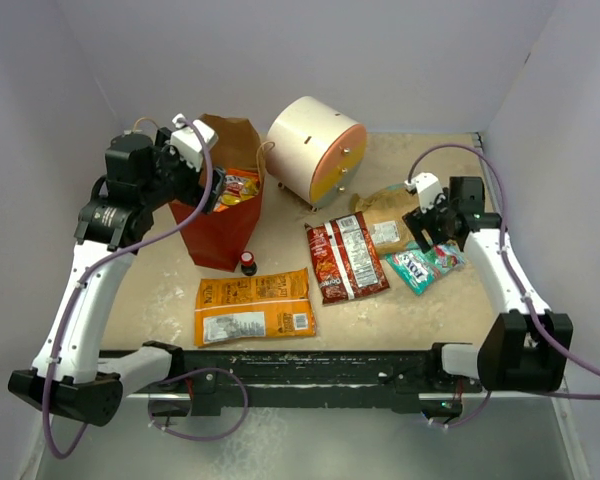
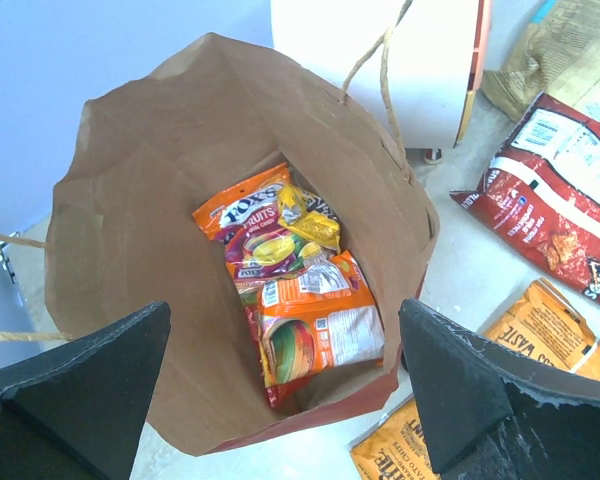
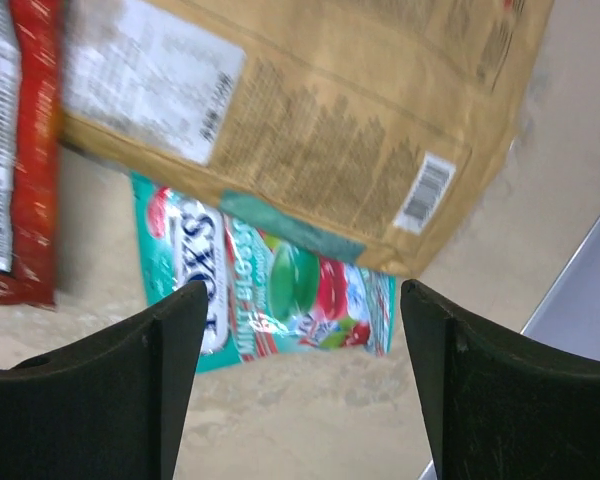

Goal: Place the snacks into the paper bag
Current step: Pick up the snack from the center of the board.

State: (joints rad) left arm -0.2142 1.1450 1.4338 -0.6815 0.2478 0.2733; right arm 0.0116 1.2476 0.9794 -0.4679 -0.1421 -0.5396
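Left claw [image 2: 285,305] wide open, empty, over paper bag [image 2: 130,200] holding small packets [image 2: 300,290]; right claw [image 3: 303,290] wide open, empty, above teal packet [image 3: 270,300] on bench [image 1: 450,310], tan-brown packet [image 3: 330,130] overlapping it.

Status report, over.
Left gripper open over bag, small packets inside. Right gripper open above teal packet. Orange packet, red packet, tan packet on table. Nothing blocking.

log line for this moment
left hand open above paper bag | right hand open above teal packet | small packets inside
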